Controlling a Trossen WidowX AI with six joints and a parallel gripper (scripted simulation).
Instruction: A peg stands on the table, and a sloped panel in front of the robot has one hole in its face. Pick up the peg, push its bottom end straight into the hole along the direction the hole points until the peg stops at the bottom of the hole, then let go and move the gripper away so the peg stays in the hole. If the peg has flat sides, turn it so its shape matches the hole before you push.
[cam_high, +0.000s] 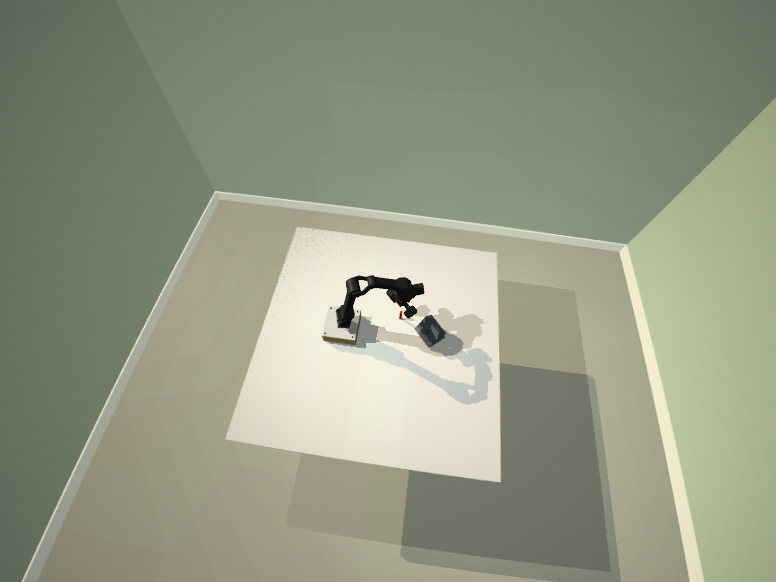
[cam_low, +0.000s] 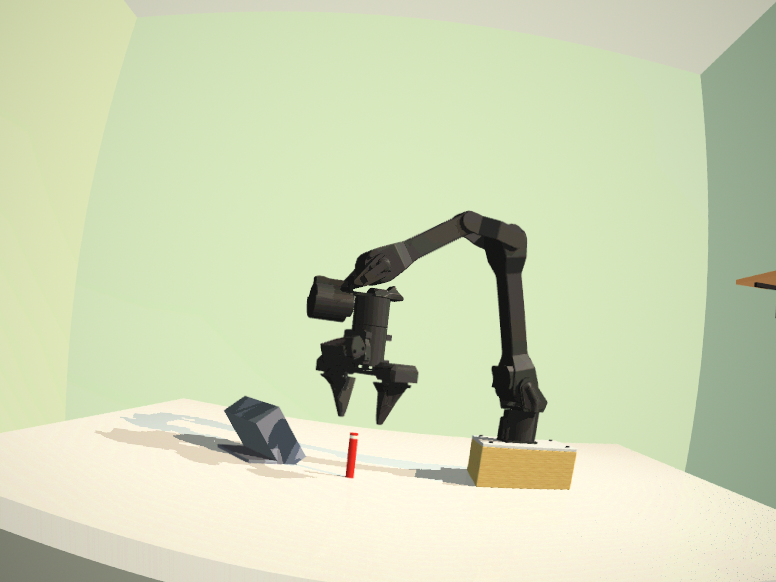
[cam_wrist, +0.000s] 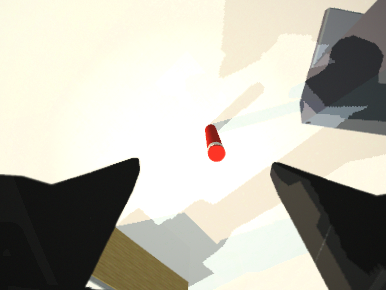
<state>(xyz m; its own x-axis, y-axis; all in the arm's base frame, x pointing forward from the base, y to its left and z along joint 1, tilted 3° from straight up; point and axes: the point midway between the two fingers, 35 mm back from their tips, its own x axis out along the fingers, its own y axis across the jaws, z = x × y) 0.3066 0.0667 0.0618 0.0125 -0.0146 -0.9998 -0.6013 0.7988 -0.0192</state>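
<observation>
In the wrist view, the two dark fingers fill your lower corners, spread wide with nothing between them; the gripper (cam_low: 365, 413) is fully open and empty. Between the fingertips and beyond them you look down on the red peg (cam_wrist: 214, 143), seen nearly end-on, with a thin pale band just below its round top. It stands upright on the pale table (cam_wrist: 90, 75), apart from both fingers. At the lower edge, between the fingers, you see a corner of the tan base block (cam_wrist: 135, 265) that carries the arm. At the upper right lies the grey sloped panel (cam_wrist: 345, 90); a dark shadow falls across its face, and you cannot make out the hole from here.

In the exterior view, the peg (cam_low: 351, 454) stands nearest you on the table (cam_low: 188, 519), its white-banded top below the hanging fingertips and between them from left to right, which point downward and stay above it without touching. The sloped panel (cam_low: 264, 428) rests just beyond and to the left of the peg, near it but apart, tilted back. The base block (cam_low: 521, 463) sits to the right, and the arm (cam_low: 510, 325) rises from it and bends over toward the peg.

In the top view, the peg (cam_high: 400, 315) appears as a small red mark just beside the gripper (cam_high: 409, 310), between the base block (cam_high: 341, 328) and the panel (cam_high: 431, 330).
</observation>
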